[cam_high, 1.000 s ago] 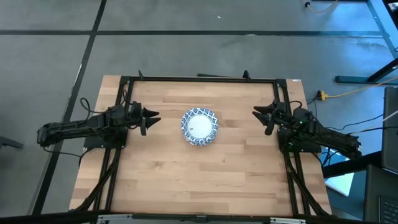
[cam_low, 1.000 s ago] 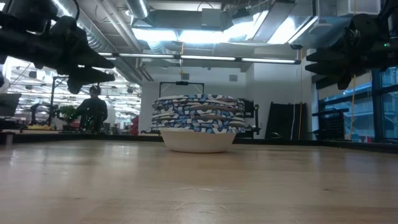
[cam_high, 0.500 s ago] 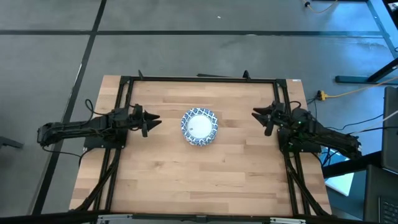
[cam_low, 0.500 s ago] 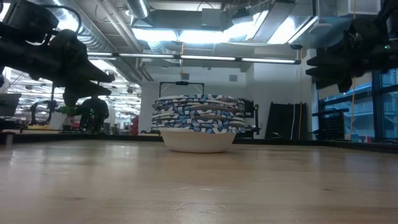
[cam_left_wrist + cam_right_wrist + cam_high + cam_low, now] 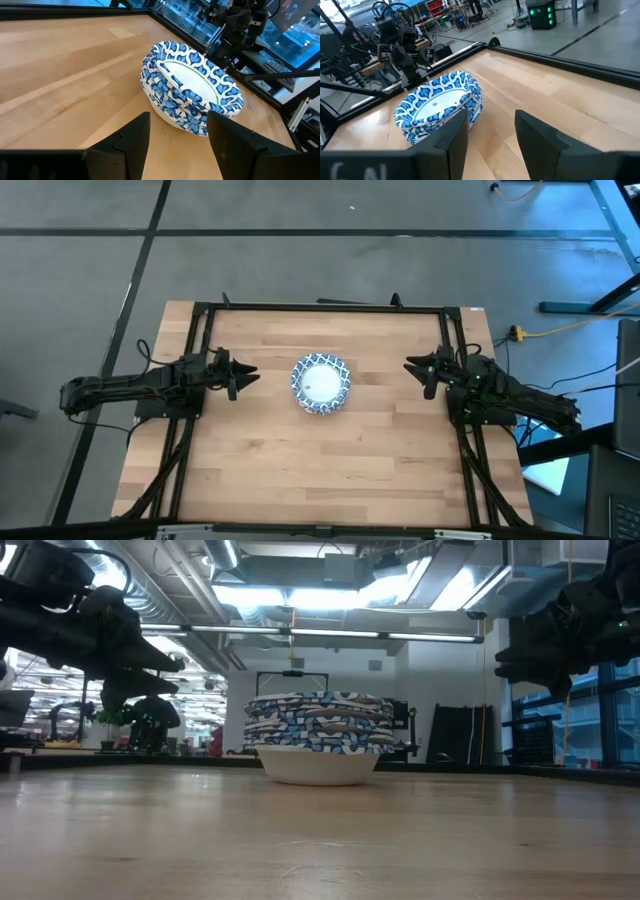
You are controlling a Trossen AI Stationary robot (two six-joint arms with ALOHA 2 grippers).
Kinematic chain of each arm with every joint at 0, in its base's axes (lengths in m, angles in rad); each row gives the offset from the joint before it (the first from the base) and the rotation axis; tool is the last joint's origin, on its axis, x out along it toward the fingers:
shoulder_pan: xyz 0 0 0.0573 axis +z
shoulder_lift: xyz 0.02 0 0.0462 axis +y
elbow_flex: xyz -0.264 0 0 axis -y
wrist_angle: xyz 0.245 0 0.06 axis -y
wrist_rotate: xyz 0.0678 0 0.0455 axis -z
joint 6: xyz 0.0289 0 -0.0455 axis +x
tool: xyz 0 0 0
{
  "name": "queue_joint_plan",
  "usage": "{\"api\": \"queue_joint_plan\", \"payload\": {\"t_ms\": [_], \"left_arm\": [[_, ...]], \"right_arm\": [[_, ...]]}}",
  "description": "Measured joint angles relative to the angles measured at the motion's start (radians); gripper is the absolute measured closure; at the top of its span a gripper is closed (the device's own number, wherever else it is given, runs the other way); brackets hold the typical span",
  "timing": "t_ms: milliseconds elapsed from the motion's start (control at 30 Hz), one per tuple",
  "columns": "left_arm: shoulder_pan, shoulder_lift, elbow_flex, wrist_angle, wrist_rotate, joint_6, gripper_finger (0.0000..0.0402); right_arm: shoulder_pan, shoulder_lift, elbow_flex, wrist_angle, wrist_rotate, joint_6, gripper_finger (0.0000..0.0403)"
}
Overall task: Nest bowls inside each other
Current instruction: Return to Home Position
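The bowls (image 5: 320,384) stand nested in one stack at the table's middle, the lowest bowl's base on the wood. The stack shows its blue-and-white rims layered in the low view (image 5: 318,735), and also shows in the left wrist view (image 5: 190,107) and the right wrist view (image 5: 437,105). My left gripper (image 5: 248,375) is open and empty, to the left of the stack and above the table. My right gripper (image 5: 412,367) is open and empty, to the right of the stack and above the table.
A black frame (image 5: 320,307) runs along the table's far edge and down both sides by the arm bases. Bare wood (image 5: 320,470) lies between the stack and the near edge. A person (image 5: 150,720) shows in the room beyond the table.
My left gripper has dropped a little. My right gripper has tipped a little. The stack of bowls has stayed where it was.
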Motion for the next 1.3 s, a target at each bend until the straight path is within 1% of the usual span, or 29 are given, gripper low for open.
{"api": "queue_joint_plan", "payload": {"t_ms": [433, 600, 1300], "left_arm": [[0.0, 0.0, 0.0, 0.0, 0.0, 0.007, 0.0211], [0.0, 0.0, 0.0, 0.0, 0.0, 0.007, 0.0211], [0.0, 0.0, 0.0, 0.0, 0.0, 0.008, 0.0211]], "right_arm": [[0.0, 0.0, 0.0, -0.014, 0.0, 0.006, 0.0241], [0.0, 0.0, 0.0, -0.015, 0.0, -0.032, 0.0241], [0.0, 0.0, 0.0, -0.014, 0.0, -0.031, 0.0241]]}}
